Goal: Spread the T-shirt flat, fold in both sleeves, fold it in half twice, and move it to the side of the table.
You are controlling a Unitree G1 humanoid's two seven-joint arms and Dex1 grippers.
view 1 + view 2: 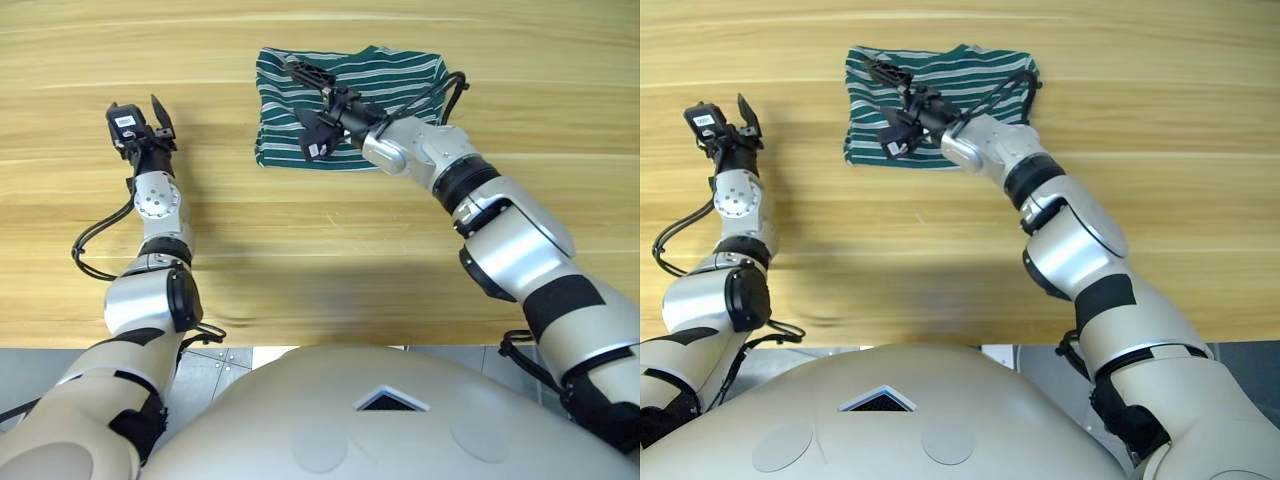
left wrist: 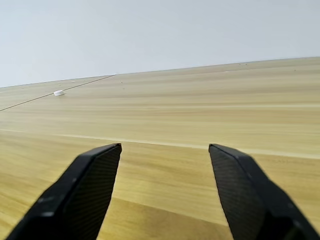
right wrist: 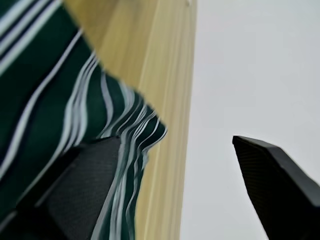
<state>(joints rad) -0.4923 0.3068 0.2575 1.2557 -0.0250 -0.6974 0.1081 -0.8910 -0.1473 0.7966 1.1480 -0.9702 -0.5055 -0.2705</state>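
Pale wood grain covered the worktop, with a plain light wall beyond its far edge. The T-shirt, dark green with thin white stripes, lay folded into a compact rectangle on the far middle part of the worktop. Its long axis ran left to right, and its far edge was well short of the back of the worktop. I could not tell which way the collar faced.

The right gripper was over the shirt's left half, reaching in from the right with its jaws wide apart and nothing clamped between them. In the right wrist view one finger sat low against the striped cloth, while the other stood clear, against the wall. Whether either finger actually pressed on the fabric could not be made out.

The left gripper was well apart from the shirt, over bare wood on the left side of the worktop. Its jaws were also spread open and held nothing. A small white speck lay farther off on the worktop.
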